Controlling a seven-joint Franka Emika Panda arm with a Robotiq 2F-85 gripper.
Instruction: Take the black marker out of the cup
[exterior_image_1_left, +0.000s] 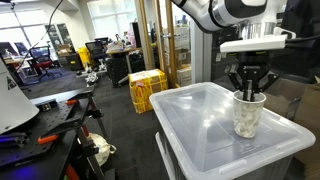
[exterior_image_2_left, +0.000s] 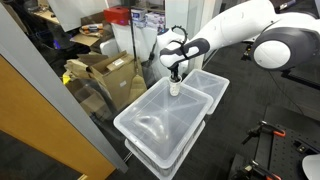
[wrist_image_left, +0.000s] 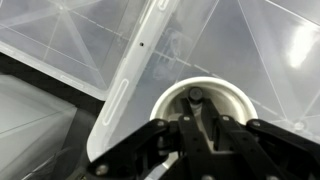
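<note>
The cup (exterior_image_1_left: 247, 116) is white with a mottled grey pattern and stands upright on the translucent bin lid (exterior_image_1_left: 195, 120). It also shows in an exterior view (exterior_image_2_left: 175, 89) and from above in the wrist view (wrist_image_left: 238, 97). The black marker (wrist_image_left: 195, 96) stands inside it, and its round dark top end shows. My gripper (exterior_image_1_left: 247, 93) hangs straight above the cup with its fingertips dipped inside the rim. In the wrist view the two fingers (wrist_image_left: 196, 116) sit close on either side of the marker and appear shut on it. It is small in an exterior view (exterior_image_2_left: 175, 77).
The cup stands on one of two stacked translucent bins (exterior_image_2_left: 160, 125), with another bin (exterior_image_2_left: 208, 85) beside it. A yellow crate (exterior_image_1_left: 147, 88) and office chairs stand on the floor beyond. Cardboard boxes (exterior_image_2_left: 105, 70) lie behind a glass partition.
</note>
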